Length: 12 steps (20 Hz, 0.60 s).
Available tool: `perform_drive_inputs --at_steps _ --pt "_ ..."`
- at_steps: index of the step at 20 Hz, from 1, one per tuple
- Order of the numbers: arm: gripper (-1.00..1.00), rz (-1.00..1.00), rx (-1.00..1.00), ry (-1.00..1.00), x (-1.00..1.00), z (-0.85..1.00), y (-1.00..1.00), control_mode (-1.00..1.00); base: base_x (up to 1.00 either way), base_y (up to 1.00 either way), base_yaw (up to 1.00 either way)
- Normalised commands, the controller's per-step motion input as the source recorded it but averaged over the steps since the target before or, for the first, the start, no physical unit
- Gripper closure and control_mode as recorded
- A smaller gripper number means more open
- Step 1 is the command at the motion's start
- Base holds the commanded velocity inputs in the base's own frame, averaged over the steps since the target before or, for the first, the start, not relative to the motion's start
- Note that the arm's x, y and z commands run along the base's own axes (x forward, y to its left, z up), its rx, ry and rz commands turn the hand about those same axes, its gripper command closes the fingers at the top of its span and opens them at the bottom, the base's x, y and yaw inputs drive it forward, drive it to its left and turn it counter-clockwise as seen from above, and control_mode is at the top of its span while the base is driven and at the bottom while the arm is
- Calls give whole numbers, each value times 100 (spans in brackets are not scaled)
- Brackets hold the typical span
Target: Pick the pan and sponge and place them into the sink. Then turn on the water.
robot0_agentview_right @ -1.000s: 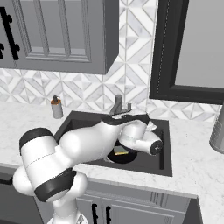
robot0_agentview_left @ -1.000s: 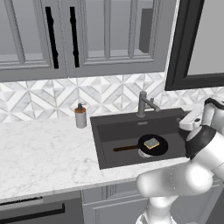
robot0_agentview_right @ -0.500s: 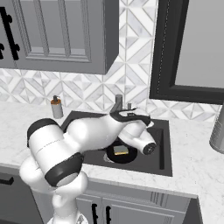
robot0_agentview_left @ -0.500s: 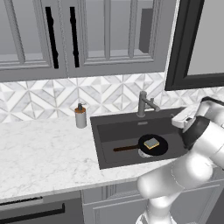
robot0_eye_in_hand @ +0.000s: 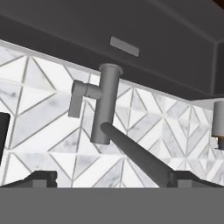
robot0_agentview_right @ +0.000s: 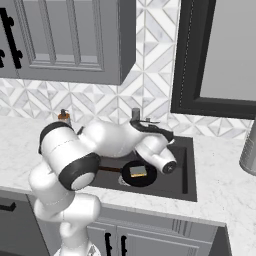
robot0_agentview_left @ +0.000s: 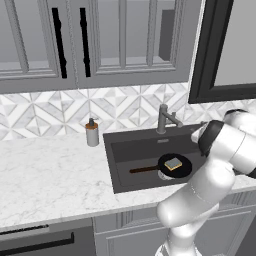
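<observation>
— What's the bench point(robot0_agentview_left: 45, 175) made of?
— White marble, grey-veined, smooth. The sink point(robot0_agentview_left: 131, 150) is matt dark grey; its faucet point(robot0_agentview_left: 163, 118) is dull grey metal.
— And the pan point(robot0_agentview_left: 174, 166)?
— Matt black, brown wood-like handle. The sponge point(robot0_agentview_left: 173, 163) looks soft, yellow.

White marble counter point(robot0_agentview_left: 45, 175) w/ geometric tile backsplash point(robot0_agentview_left: 45, 110), grey glass-front cabinets point(robot0_agentview_left: 75, 40) above, dark-framed window point(robot0_agentview_right: 220, 55) at right, possibly a dishwasher point(robot0_agentview_left: 40, 240) below.
</observation>
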Motion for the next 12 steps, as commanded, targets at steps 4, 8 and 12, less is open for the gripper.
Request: perform_drive_inputs --at_steps 4,8,12 --pt "-100 1 5 0 32 -2 0 -100 0 0 0" --pt "-100 2 5 0 29 -4 0 -100 0 0 0" --pt "-100 3 3 0 34 -10 0 -100 0 0 0"
